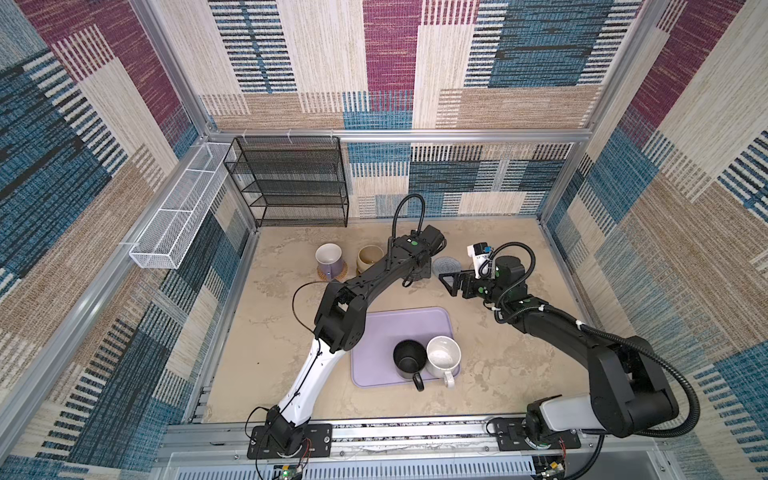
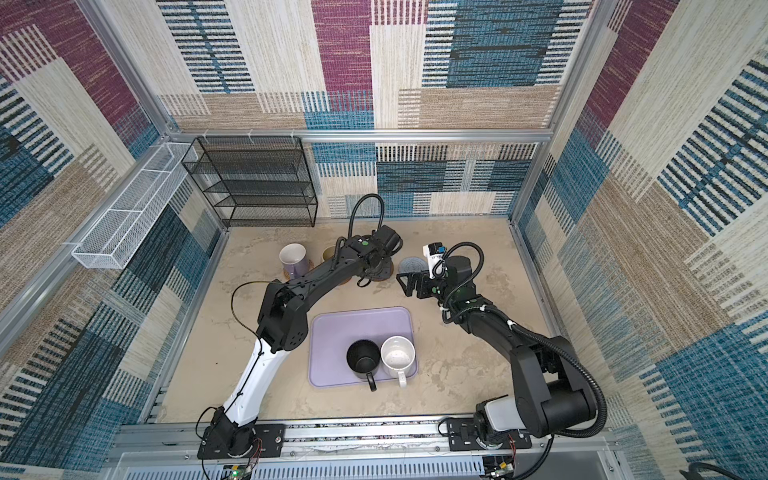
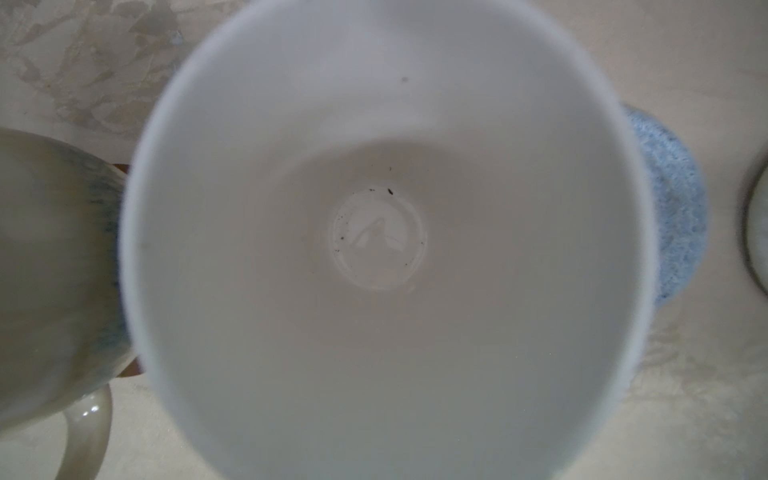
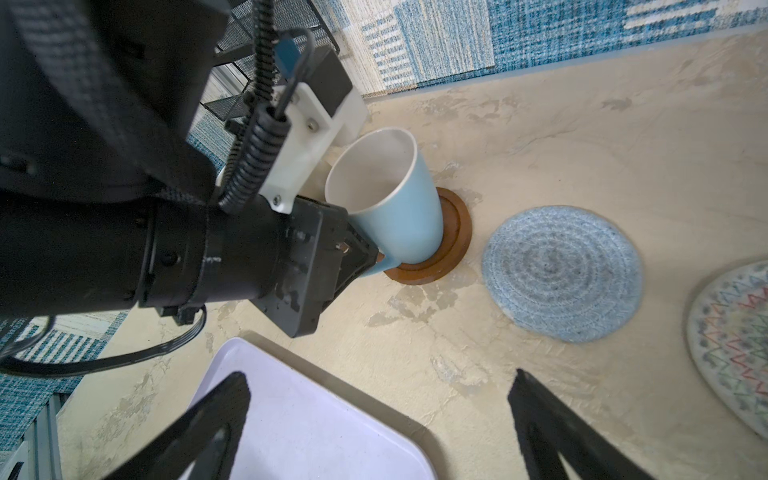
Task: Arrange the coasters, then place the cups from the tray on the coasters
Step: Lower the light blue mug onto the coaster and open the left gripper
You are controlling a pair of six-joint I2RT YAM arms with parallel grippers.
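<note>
The left claw (image 4: pixel 370 258) is at a mug (image 4: pixel 395 208) standing on a coaster (image 4: pixel 455 245). Left of that claw stand a second mug (image 1: pixel 369 257), then a third mug (image 1: pixel 328 255). Right of it lie a bare coaster (image 4: pixel 561 274), just behind the right claw (image 1: pixel 451 284), and a last coaster (image 4: pixel 731 345). Before both claws lies the tray (image 1: pixel 399 328), holding a fourth mug (image 1: pixel 409 359) beside a fifth mug (image 1: pixel 442 356).

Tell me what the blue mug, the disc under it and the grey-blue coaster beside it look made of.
Blue mug: likely glazed ceramic, smooth blue outside, white inside. Disc: apparently wood, brown with grooved rings and slight sheen. Grey-blue coaster: woven cord or yarn, coiled in rings, matte.
</note>
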